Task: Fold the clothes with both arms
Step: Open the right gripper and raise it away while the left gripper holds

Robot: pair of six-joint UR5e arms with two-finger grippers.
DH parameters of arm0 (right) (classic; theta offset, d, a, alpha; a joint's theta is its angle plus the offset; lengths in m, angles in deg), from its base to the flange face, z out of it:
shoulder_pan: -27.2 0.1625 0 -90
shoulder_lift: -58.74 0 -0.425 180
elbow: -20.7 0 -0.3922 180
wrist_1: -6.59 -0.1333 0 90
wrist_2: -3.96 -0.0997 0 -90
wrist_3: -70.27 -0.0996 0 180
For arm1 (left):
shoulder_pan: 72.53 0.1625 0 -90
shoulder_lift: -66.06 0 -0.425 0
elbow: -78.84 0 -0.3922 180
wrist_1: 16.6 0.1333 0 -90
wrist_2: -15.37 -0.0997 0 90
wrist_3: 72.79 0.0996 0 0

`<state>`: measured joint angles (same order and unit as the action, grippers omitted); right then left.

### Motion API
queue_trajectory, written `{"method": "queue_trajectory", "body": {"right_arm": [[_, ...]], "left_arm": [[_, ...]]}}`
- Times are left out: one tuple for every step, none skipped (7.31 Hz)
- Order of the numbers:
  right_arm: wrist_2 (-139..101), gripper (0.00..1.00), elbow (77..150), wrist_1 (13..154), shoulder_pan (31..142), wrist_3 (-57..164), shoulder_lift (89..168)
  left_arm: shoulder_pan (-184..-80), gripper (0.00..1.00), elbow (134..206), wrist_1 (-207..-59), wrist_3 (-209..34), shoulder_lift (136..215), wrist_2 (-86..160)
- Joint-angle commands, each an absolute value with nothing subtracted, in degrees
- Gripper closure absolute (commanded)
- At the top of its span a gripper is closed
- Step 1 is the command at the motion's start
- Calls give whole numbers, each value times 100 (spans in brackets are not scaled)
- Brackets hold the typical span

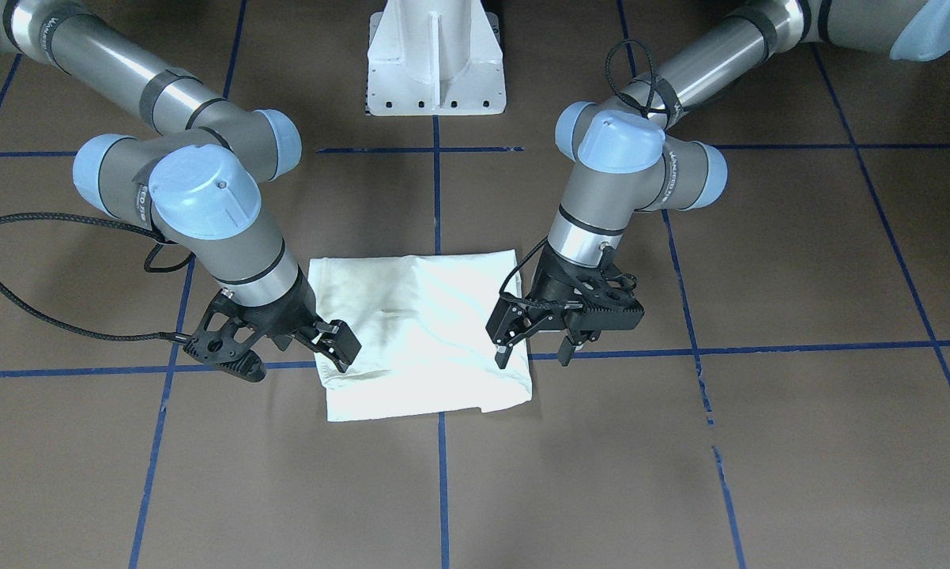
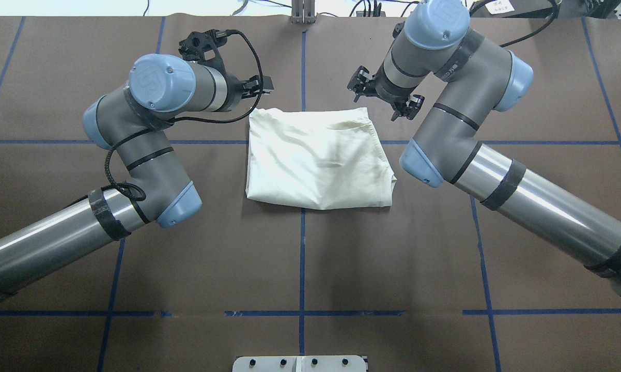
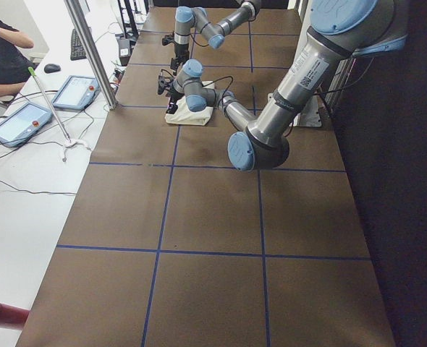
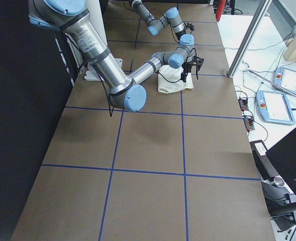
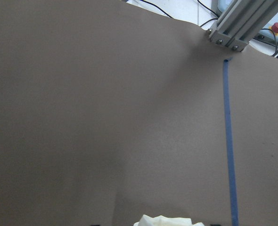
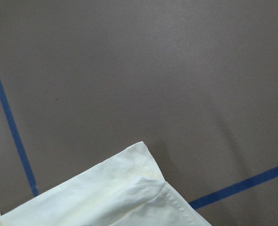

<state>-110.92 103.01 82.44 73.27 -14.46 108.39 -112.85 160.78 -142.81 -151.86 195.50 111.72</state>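
Your folded shirt (image 1: 420,332) lies flat on the brown table (image 1: 680,474), plain whitish side up. It sits across a blue tape line (image 1: 442,474), midway between the two arms. At its edge on your side, the left gripper (image 1: 536,352) hangs by one corner with its jaws spread and nothing in them. One finger is over the cloth's edge and the other is over bare table.

The right gripper (image 1: 341,348) sits at the opposite edge, near the other corner. It is spread, not clenched, and does not touch the cloth. Farther back stands the white pedestal (image 1: 435,63).

Only the right wrist camera shows a hemmed corner of the shirt close up, while the left wrist camera catches just a sliver of cloth. From overhead, both grippers appear just beyond those corners. Only the left side view shows a person (image 3: 0,50) seated at a white desk.
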Motion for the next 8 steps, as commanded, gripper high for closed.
{"method": "queue_trajectory", "body": {"right_arm": [[-11170,17,11162,8252,7448,-1350,11634],[-11205,16,11463,8252,7588,-1227,11987],[-11205,13,11657,8252,7659,-1121,12208],[-11144,12,11920,8244,7694,-1103,12585],[-11118,0,12245,8244,7790,-1033,12971],[-11091,0,12370,8244,7843,-1032,13114],[-11065,0,12380,8244,7835,-1032,13107],[-11004,0,12406,8244,7827,-1032,13116]], "left_arm": [[-11574,0,16898,-14273,-15111,18827,11790],[-11716,1,17223,-14264,-14779,18518,12325],[-11657,37,17201,-14229,-15081,18576,12348],[-11508,98,17174,-14229,-15414,18690,12383],[-11132,100,17148,-14220,-15452,18760,12340],[-10876,100,17061,-14220,-15453,18813,12322],[-10587,100,17060,-14203,-15462,18753,12304],[-10401,100,17034,-14176,-15549,18700,12174]]}}
